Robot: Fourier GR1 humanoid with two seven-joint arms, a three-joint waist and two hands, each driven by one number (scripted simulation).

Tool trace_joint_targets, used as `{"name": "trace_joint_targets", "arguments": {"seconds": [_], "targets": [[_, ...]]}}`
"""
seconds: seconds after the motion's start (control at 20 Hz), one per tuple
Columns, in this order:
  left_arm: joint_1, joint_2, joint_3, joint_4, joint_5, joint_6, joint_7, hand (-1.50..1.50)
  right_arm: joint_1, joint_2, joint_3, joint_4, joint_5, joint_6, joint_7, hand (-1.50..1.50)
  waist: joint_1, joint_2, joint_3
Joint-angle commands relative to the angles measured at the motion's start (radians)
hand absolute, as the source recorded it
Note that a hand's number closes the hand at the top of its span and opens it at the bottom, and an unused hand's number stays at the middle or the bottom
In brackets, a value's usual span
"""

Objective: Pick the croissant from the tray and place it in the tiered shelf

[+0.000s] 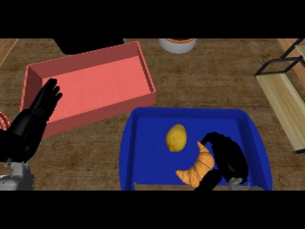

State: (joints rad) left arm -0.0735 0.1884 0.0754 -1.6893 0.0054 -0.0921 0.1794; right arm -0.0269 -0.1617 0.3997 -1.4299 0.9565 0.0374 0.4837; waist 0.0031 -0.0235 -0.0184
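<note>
Curling round the croissant (198,169), the right hand (230,157) grasps it low in the blue tray (132,147), near the front wall. A yellow lemon (175,137) lies just beside it. Behind the tray sits a red box (92,85), with the left hand (32,125) resting open at its left edge. The tiered shelf (290,105) stands at the right of the table (204,74).

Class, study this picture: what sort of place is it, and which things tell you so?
Probably a kitchen counter: a brown worktop, a blue tray holding a croissant and a lemon-like fruit, and a tiered wooden shelf at the right.
</note>
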Motion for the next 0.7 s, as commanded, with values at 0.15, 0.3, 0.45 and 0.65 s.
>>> {"name": "trace_joint_targets", "arguments": {"seconds": [0.15,0.3,0.45,0.65], "targets": [[-0.005,-0.008,0.001,0.019,-0.02,0.006,-0.004,0.0,0.03,-0.044,-0.045,-0.017,0.075,-0.165,-0.068,1.5,-0.005,0.023,0.019],[0.005,-0.014,-0.005,0.021,-0.011,-0.003,-0.017,0.0,-0.079,0.053,-0.156,-0.065,0.072,-0.172,0.135,1.5,0.0,0.025,0.018],[-0.009,-0.013,-0.001,0.009,-0.001,-0.001,0.003,0.0,-0.169,0.1,-0.344,-0.009,0.127,-0.256,0.407,1.5,0.004,0.04,0.014],[-0.002,-0.002,0.005,-0.001,-0.002,-0.007,-0.003,0.0,-0.262,0.078,-0.514,0.013,0.209,-0.359,0.627,1.5,0.018,0.046,0.01]]}}
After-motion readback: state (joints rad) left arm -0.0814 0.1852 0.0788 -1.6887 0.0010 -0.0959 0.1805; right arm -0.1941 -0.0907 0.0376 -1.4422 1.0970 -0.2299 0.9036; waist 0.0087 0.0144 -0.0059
